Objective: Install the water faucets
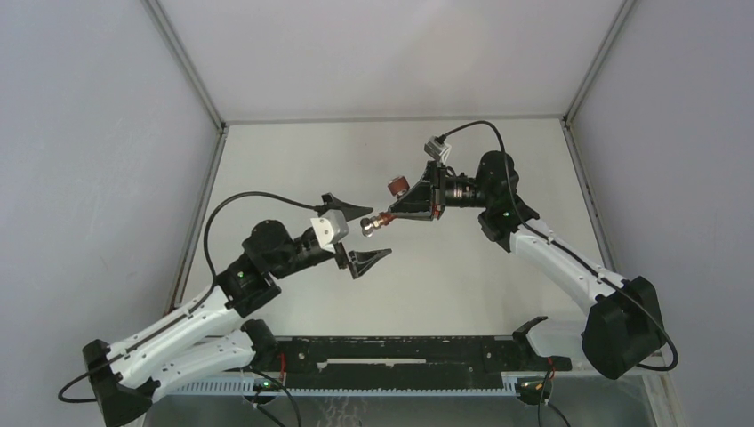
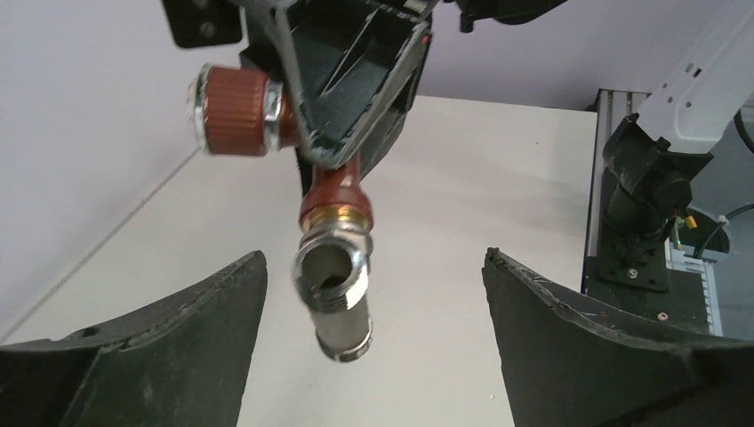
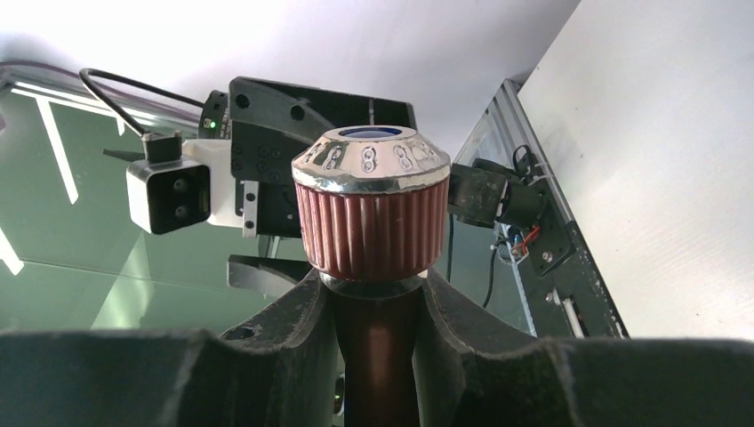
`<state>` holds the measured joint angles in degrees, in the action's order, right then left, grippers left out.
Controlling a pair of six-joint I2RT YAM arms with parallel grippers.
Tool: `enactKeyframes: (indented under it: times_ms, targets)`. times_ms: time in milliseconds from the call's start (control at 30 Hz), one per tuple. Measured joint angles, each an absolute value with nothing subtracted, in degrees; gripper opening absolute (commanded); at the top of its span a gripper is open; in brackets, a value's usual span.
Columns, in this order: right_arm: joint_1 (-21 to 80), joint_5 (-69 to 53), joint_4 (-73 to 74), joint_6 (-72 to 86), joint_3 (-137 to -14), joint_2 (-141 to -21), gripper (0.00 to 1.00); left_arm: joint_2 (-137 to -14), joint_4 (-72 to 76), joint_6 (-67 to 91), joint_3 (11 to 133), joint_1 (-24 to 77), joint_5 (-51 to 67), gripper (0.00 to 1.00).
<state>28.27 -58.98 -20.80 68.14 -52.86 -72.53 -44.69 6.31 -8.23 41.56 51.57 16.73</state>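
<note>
A reddish-brown water faucet (image 1: 384,216) with a ribbed red knob (image 1: 397,187) hangs above the table, and my right gripper (image 1: 407,206) is shut on its stem. The right wrist view shows the knob (image 3: 372,213) just above the closed fingers (image 3: 293,329). A silvery metal fitting (image 2: 333,298) sits on the end of the faucet's pipe (image 2: 336,197). My left gripper (image 1: 381,233) is open, with one finger on each side of the fitting (image 1: 366,229) and neither touching it. In the left wrist view both fingertips (image 2: 240,285) stand well apart from the fitting.
The white table (image 1: 356,160) is enclosed by grey walls on the left, right and back. A black rail (image 1: 400,356) with wiring runs along the near edge between the arm bases.
</note>
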Motion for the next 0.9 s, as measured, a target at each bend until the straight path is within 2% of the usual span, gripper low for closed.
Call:
enactKeyframes:
  times_ms: [200, 500, 733, 900]
  targets:
    - [28.2, -59.0, -21.1, 68.5, -52.5, -72.5, 0.00, -43.7, 7.5, -4.2, 39.3, 48.0, 16.9, 0.91]
    - [28.2, -59.0, -21.1, 68.5, -52.5, -72.5, 0.00, -43.0, 11.9, 0.3, 37.9, 46.3, 17.0, 0.73]
    - [28.2, -59.0, -21.1, 68.5, -52.5, -72.5, 0.00, -42.4, 13.5, 1.5, 37.7, 46.3, 17.2, 0.52]
    - [28.2, -59.0, -21.1, 68.6, -52.5, -72.5, 0.00, -41.8, 14.4, 1.8, 37.3, 46.3, 17.2, 0.27]
